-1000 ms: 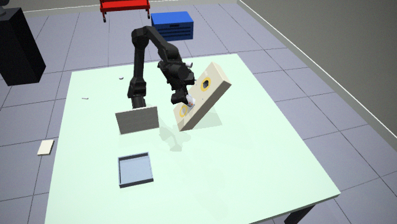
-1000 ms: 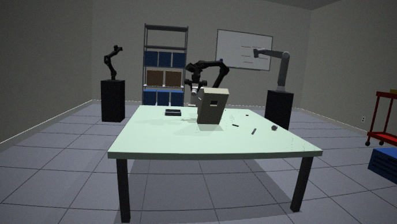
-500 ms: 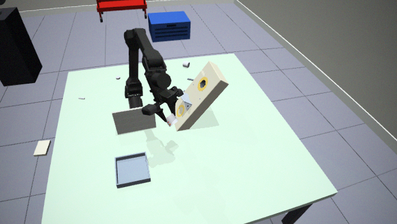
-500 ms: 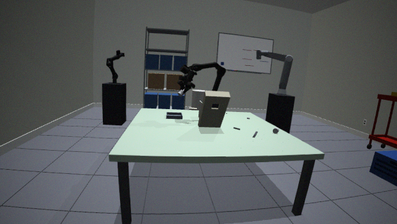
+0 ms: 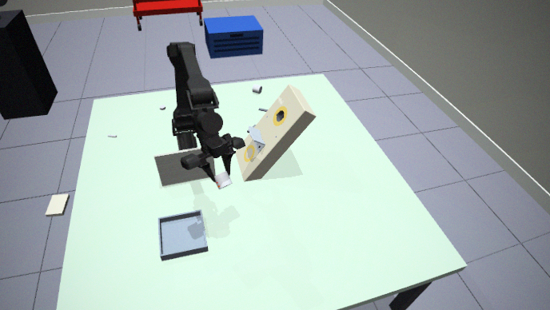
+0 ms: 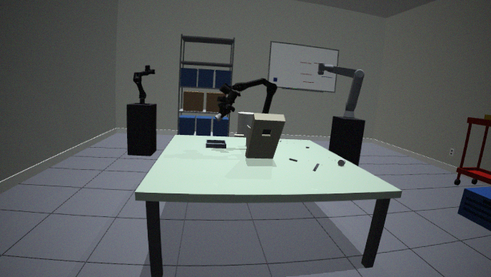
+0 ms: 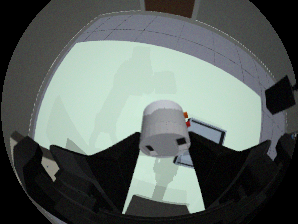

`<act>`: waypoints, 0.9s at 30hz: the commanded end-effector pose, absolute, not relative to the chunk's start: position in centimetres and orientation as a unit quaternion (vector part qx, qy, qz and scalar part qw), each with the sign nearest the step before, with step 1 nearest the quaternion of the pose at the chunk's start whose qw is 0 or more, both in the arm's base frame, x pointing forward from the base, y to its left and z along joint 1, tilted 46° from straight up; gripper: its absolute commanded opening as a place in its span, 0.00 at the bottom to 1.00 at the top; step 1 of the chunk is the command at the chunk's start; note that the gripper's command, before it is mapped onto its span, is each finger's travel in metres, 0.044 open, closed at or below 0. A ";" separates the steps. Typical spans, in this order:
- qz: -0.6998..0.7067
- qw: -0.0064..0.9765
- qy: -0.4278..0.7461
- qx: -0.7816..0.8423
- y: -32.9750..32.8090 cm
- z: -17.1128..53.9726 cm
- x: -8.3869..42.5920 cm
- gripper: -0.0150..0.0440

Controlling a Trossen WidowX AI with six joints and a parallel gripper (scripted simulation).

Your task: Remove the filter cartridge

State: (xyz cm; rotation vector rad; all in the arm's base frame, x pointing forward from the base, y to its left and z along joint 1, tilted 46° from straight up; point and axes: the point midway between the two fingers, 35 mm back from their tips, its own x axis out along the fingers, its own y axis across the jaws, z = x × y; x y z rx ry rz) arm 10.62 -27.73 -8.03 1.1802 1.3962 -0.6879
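Observation:
The white filter cartridge is out of the panel; two dark slots show on its near end in the wrist view. My gripper is shut on it, high above the table, left of the panel in the top view. The tilted beige service panel has an open dark hole in its upper yellow ring. The blue-grey tray lies empty on the table, nearer the camera than the gripper in the top view.
A grey upright board stands left of the panel, close to the arm. A pale blue-grey bracket sticks out from the panel face above the lower yellow ring. A small loose cylinder and thin rods lie behind the panel.

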 end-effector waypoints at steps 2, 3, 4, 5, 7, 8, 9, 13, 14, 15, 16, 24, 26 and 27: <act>-0.348 0.518 0.588 0.514 -27.2 -10.8 6.5 0.25; -0.359 0.510 0.587 0.516 -27.0 -11.3 5.7 0.25; -0.370 0.502 0.586 0.518 -26.8 -11.9 4.9 0.25; -0.380 0.493 0.586 0.519 -26.5 -12.4 4.1 0.25; -0.401 0.475 0.584 0.522 -25.9 -13.3 2.6 0.25; -0.411 0.466 0.583 0.524 -25.5 -13.8 1.8 0.25; -0.421 0.456 0.582 0.525 -25.1 -14.2 1.1 0.25; -0.459 0.418 0.577 0.531 -23.4 -15.7 -1.7 0.25; -0.468 0.408 0.576 0.532 -22.9 -16.1 -2.4 0.25; -0.477 0.397 0.575 0.533 -22.3 -16.4 -3.0 0.25; -0.486 0.387 0.573 0.534 -21.8 -16.7 -3.7 0.25; -0.499 0.371 0.571 0.536 -20.9 -17.1 -4.5 0.25; -0.499 0.371 0.571 0.536 -20.8 -17.3 -4.6 0.25; -0.499 0.371 0.571 0.536 -20.5 -17.6 -4.6 0.25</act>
